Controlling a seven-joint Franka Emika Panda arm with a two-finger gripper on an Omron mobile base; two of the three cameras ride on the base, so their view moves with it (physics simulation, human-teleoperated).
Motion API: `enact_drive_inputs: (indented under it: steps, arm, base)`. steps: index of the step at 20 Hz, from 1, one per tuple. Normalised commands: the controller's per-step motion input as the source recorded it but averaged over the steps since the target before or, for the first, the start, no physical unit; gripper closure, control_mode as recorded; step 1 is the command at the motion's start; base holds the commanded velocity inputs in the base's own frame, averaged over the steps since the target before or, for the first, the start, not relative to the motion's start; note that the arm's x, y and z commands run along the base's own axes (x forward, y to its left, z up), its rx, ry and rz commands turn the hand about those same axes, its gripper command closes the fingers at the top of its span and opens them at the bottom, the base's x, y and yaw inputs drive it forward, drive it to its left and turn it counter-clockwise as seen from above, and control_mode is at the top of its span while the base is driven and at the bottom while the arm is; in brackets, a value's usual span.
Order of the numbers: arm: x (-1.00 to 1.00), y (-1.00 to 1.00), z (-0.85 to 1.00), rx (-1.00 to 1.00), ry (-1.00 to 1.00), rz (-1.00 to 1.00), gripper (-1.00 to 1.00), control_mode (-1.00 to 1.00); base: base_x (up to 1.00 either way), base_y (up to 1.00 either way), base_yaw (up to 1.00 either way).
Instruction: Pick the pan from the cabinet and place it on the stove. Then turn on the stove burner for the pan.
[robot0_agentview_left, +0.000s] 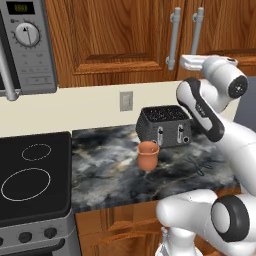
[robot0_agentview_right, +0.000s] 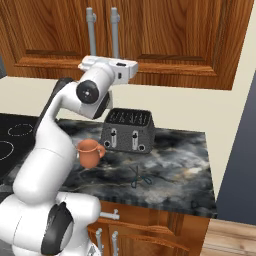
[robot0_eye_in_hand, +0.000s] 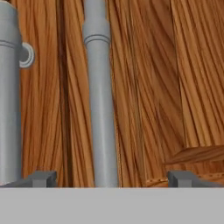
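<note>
Here, at far left in the left base view, the stove (robot0_agentview_left: 35, 175) sits bare, its largest burner (robot0_agentview_left: 26, 184) ring carrying nothing. Moving right along the dark counter (robot0_agentview_left: 110, 170) come a clay cup (robot0_agentview_left: 148, 154) and then a toaster (robot0_agentview_left: 164, 126). Above them hangs the cabinet (robot0_agentview_left: 115, 35), both doors closed. In the hand view, the gripper (robot0_eye_in_hand: 113, 178) faces the doors up close, its fingers (robot0_eye_in_hand: 41, 178) spread wide, one on either side of the right door's handle (robot0_eye_in_hand: 100, 96), gripping nothing. The pan is presumably behind the closed doors. By my reading the task has barely begun: the door must be opened, the pan lifted to the stove, and the knob turned.
</note>
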Motion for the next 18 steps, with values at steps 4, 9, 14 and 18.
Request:
enact_drive_inputs:
  steps: [4, 9, 14, 18]
  arm:
    - [0.35, -0.03, 0.01, 0.0, 0.0, 0.0, -1.0, -1.0]
    - [0.28, 0.0, 0.0, 0.0, -0.01, 0.0, -1.0, -1.0]
    - [0.22, 0.0, 0.0, 0.0, 0.0, 0.0, -1.0, -1.0]
    - [0.26, 0.0, 0.0, 0.0, 0.0, 0.01, -1.0, -1.0]
  base:
    - [0.0, 0.0, 0.0]
    - [0.0, 0.0, 0.0]
    - [0.0, 0.0, 0.0]
    - [0.0, 0.0, 0.0]
